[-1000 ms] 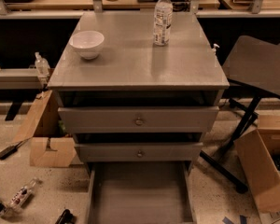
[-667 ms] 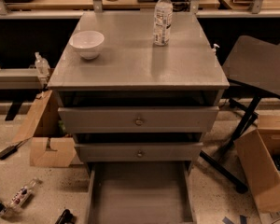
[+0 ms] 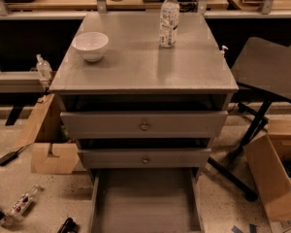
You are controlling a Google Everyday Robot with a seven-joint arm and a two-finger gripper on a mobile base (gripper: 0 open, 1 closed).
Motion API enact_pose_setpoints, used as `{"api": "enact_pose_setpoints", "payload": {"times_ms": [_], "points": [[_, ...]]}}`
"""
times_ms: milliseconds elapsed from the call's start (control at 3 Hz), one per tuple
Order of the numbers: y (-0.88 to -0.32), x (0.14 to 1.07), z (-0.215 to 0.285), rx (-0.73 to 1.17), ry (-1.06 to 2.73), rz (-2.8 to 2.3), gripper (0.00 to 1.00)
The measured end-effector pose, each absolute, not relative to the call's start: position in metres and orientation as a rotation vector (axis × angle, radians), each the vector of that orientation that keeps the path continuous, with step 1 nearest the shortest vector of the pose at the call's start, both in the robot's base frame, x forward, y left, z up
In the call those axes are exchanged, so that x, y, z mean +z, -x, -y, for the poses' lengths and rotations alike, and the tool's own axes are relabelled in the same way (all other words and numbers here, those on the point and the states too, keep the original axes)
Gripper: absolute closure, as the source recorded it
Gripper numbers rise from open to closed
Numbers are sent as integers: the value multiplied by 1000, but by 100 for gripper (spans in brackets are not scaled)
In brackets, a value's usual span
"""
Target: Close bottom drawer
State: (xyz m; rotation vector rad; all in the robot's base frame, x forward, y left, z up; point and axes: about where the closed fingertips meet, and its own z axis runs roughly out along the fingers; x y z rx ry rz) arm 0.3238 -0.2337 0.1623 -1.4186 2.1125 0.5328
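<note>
At the foot of the grey cabinet (image 3: pixel 223 98), the bottom drawer (image 3: pixel 145 203) stands pulled far out toward the camera. Its plain grey inside lies open to view, and its near end is cut off by the lower edge of the view. Its side walls run forward from under the middle drawer (image 3: pixel 111 158). That drawer sits a little out from the cabinet's frame and has a small round knob at its centre. Above it, the top drawer (image 3: pixel 102 124) is wider and also stands slightly out, with a dark gap over it.

On the counter (image 3: pixel 136 69), a white bowl (image 3: pixel 90 45) stands upright toward the back left. A clear bottle (image 3: pixel 169 19) with a white cap stands upright toward the back right, well apart from the bowl.

To the left of the cabinet, a cardboard box (image 3: pixel 51 152) lies on the floor (image 3: pixel 223 203), touching or just beside the cabinet's side. A small bottle (image 3: pixel 22 204) lies on its side farther left. To the right stands a black stand (image 3: pixel 271 67) with a tilted top, and beside it is another cardboard box (image 3: pixel 274 178).

The pincer is out of the view, so one cannot tell its state.
</note>
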Motion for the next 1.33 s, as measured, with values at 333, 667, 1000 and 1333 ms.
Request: {"api": "enact_pose_setpoints", "payload": {"times_ms": [333, 667, 1000, 1333], "points": [[-337, 138, 217, 586, 1438, -2089, 100], [-354, 127, 214, 596, 1446, -2073, 100], [-354, 127, 214, 596, 1446, -2073, 100], [-362, 126, 214, 591, 1450, -2062, 100]]}}
